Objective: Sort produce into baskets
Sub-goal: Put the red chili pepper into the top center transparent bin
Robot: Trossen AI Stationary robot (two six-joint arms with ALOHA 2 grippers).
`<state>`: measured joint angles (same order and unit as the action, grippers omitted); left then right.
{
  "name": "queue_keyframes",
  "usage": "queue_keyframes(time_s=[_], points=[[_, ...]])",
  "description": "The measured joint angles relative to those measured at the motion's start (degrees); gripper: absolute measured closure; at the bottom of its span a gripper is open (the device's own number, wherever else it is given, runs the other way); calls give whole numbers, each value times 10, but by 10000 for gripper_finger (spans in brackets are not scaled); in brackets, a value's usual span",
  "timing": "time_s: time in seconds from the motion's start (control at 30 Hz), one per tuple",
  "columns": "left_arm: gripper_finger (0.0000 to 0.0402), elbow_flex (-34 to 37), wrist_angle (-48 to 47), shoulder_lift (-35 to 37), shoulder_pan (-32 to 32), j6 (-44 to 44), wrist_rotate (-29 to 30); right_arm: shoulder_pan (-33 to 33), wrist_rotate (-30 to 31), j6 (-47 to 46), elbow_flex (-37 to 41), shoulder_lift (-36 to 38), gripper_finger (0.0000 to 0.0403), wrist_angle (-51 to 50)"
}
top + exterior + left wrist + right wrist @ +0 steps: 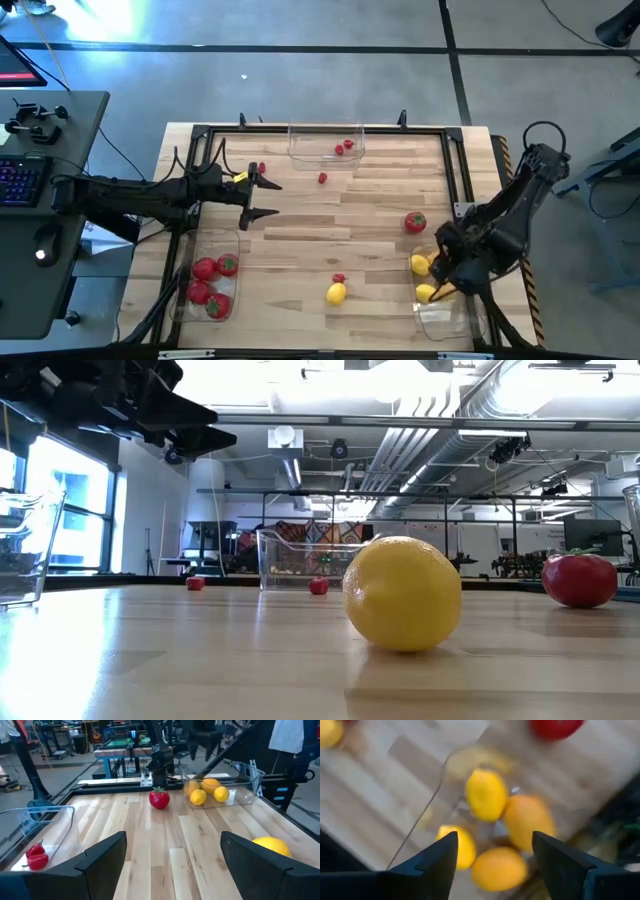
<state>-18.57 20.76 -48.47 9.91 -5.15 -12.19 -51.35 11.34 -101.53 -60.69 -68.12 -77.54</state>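
A: Desk (300, 240), wood slats inside a black metal frame (330, 130). Landmark for all notes: the loose tomato (415, 223). Left gripper (262, 197)?

B: Well to the left of the tomato, above bare wood, fingers (102, 857) spread wide with nothing between them. Its wrist view looks straight across at the tomato.

A: Right gripper (492, 852)?

B: Just below and right of the tomato, hanging over the lemon basket (445, 315). Fingers (437, 857) apart, empty. Beneath them four fruits in the bin: yellow lemons (486, 794) and two orange-toned ones (526, 820). Wrist view is blurred, so I cannot tell whether all four have settled.

A: Other bins?

B: Tomato basket (210, 283) far to the lower left of the tomato, four tomatoes (205, 268) inside. Berry basket (325, 145) up and left of it at the far edge, a few red berries (347, 146) inside.

A: Loose produce?

B: A yellow lemon (336, 293) on the wood, down and left of the tomato, with a small red berry (339, 278) just beside it. Another berry (322, 178) up and left, near the berry basket; one more (262, 168) farther left still, near the left gripper.
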Motion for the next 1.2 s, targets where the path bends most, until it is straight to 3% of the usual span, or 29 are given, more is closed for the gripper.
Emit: queue_keyframes(time_s=[0.17,0.3,0.47,0.57,0.77,0.87,1.03,1.2], points=[[95,0,-6,0,0,0,2,48,58,79,-22,5,232,-45],[95,0,-6,0,2,-5,10,100,132,224,23,26,308,24],[95,0,-6,0,2,-14,10,191,165,377,117,58,393,159],[95,0,-6,0,2,-17,11,259,162,480,177,75,388,295],[95,0,-4,0,2,-22,12,387,89,710,291,70,387,632],[95,0,-5,0,2,-26,12,438,68,783,334,53,387,766],[95,0,-12,0,2,-26,12,501,45,822,357,-4,362,867],[107,0,-17,0,2,-36,27,534,53,825,340,-91,300,930]])
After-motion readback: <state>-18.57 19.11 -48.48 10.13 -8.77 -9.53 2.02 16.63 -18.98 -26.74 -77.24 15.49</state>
